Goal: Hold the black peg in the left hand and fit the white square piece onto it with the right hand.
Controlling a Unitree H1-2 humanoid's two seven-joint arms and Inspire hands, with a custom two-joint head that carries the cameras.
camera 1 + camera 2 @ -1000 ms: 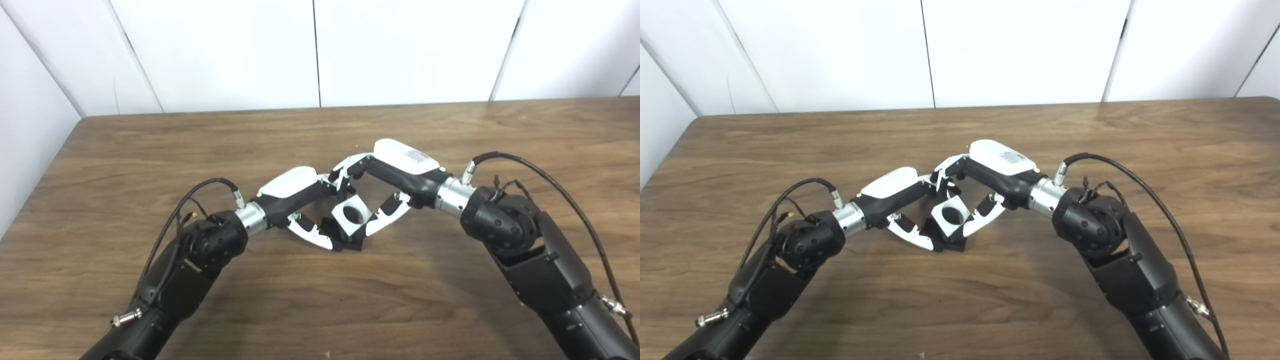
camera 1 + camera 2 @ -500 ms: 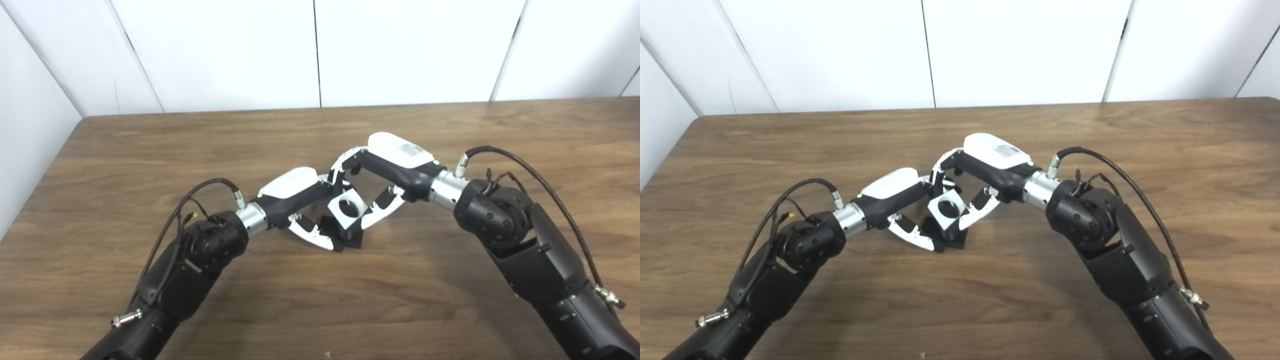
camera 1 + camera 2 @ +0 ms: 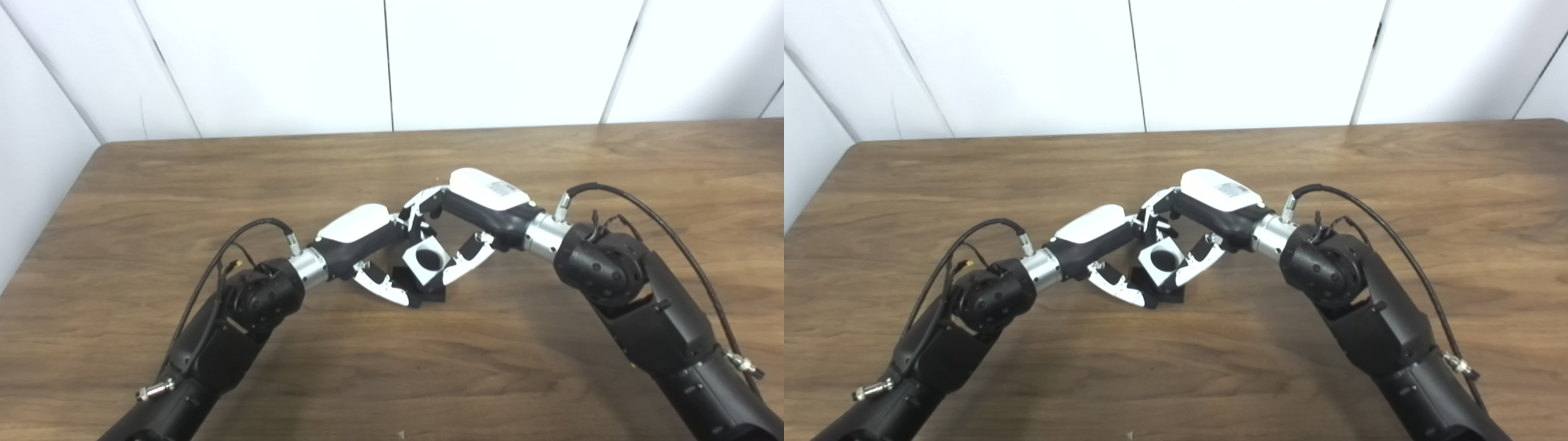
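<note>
Two hands meet at the middle of one brown wooden tabletop (image 3: 184, 177), and between them sit one white square piece (image 3: 424, 260) and one black peg (image 3: 429, 295). The left hand (image 3: 367, 242) reaches in from the left, its fingers (image 3: 383, 286) curled around the dark base of the black peg, which rests low on the tabletop; how firmly it is held cannot be told, since the base is partly hidden. The right hand (image 3: 474, 211) comes in from the right with its fingers (image 3: 467, 263) clamped on the white square piece, one from below right and others arching over from above. The white square piece is tilted on a corner like a diamond, with one round dark hole in its face turned toward the cameras, and it sits directly over the black peg, touching or just above it; whether the peg is inside the hole cannot be seen. One black cable loops from each wrist.
</note>
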